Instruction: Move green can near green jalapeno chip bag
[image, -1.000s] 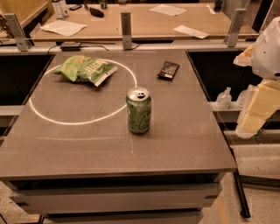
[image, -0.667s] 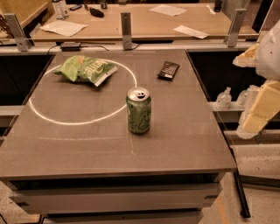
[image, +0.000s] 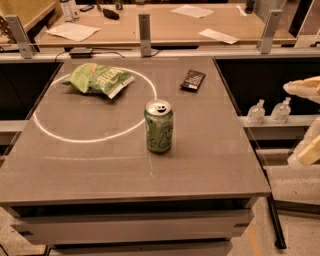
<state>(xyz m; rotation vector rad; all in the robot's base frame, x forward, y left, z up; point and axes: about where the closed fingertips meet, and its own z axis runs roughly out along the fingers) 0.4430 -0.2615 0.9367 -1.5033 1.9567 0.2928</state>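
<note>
The green can (image: 159, 126) stands upright near the middle of the grey table (image: 215, 165), its silver top and pull tab showing. The green jalapeno chip bag (image: 98, 79) lies flat at the back left, inside a white circle marked on the tabletop. The can stands just outside the circle's right rim, well apart from the bag. My gripper (image: 308, 147) shows as pale parts at the right edge of the camera view, off the table's right side, far from the can and partly cut off by the frame. It holds nothing that I can see.
A small flat black packet (image: 192, 80) lies at the back right of the table. Two small clear bottles (image: 269, 111) stand on a lower shelf to the right. Behind the table are metal posts (image: 144, 34) and a wooden bench with papers (image: 73, 31).
The gripper has drawn back to the right and a little lower, so less of it shows. The can, bag and packet have not moved.
</note>
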